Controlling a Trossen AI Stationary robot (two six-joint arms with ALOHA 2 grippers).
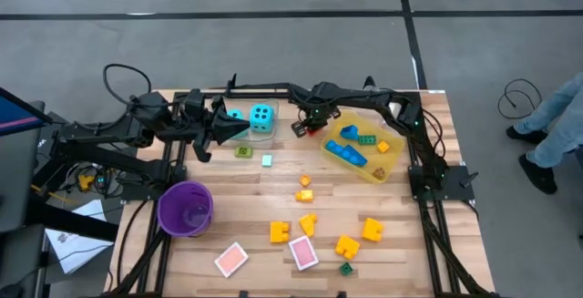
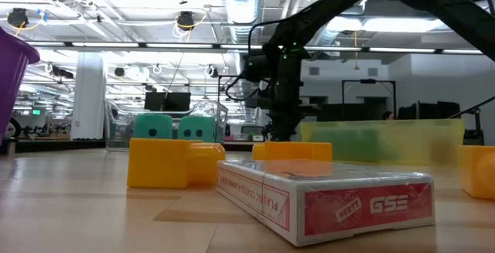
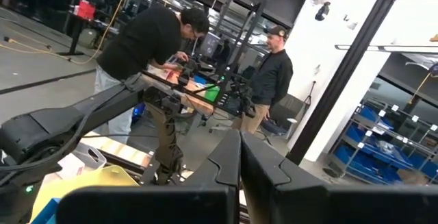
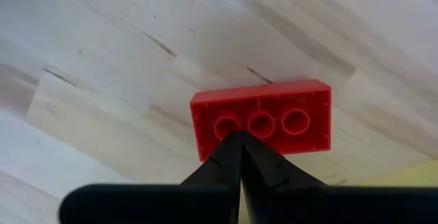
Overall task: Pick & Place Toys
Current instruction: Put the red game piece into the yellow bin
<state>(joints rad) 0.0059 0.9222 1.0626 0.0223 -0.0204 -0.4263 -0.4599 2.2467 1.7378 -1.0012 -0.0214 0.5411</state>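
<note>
A red brick lies hollow side up on the wooden table, just left of the yellow bin. My right gripper points down over it, shut, its tips above the brick's edge; the high view shows this gripper too. My left gripper hangs shut above the table's far left, beside two cyan dice. Yellow and orange bricks and two pink cards lie toward the near edge. Blue bricks lie in the bin. My right gripper's shut fingertips come from above, pointing down, over one long edge of the red brick. Whether they touch it I cannot tell. The brick lies flat on the table.
A purple cup stands at the near left. Small green pieces lie near the dice. In the low view a pink card pack and a yellow brick lie close in front. People stand in the room beyond the table.
</note>
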